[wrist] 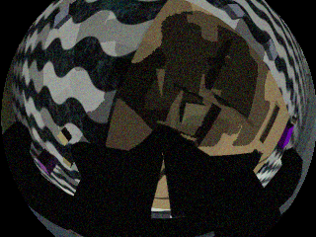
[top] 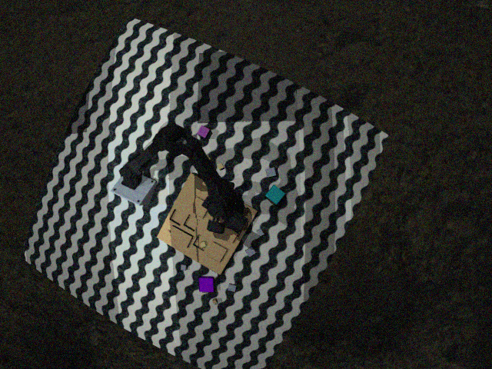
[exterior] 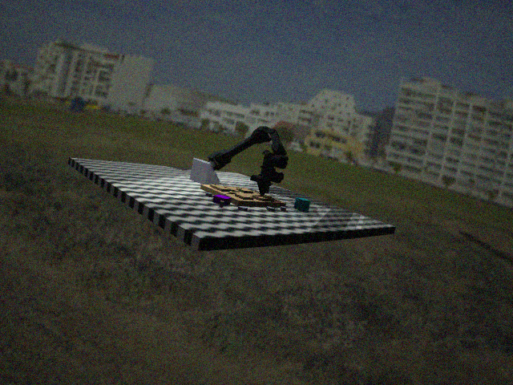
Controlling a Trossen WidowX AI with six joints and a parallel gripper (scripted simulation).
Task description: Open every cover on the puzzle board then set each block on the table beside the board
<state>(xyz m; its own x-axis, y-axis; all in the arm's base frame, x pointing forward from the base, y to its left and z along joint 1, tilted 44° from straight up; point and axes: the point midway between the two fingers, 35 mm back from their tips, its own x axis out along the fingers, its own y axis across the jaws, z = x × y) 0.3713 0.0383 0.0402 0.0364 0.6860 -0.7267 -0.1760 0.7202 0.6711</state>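
Note:
The tan puzzle board [top: 181, 210] [exterior: 232, 193] [wrist: 264, 102] lies on the wavy-striped table, with dark cover outlines on its surface. My gripper [top: 216, 227] [exterior: 262, 191] [wrist: 162, 129] is shut with nothing between the fingers, its tips low over the board's right part. A teal block [top: 274, 194] [exterior: 301, 204] rests on the table right of the board. A purple block [top: 205, 284] [exterior: 221, 199] lies on the table below the board. A pink-purple block [top: 203, 131] lies beyond the arm. The wells under the arm are hidden.
The arm's grey base [top: 134, 191] [exterior: 203, 172] stands left of the board. Several small grey bits [top: 270, 171] [top: 250, 251] [top: 231, 287] lie on the table around the board. The table edge drops off to dark ground on all sides.

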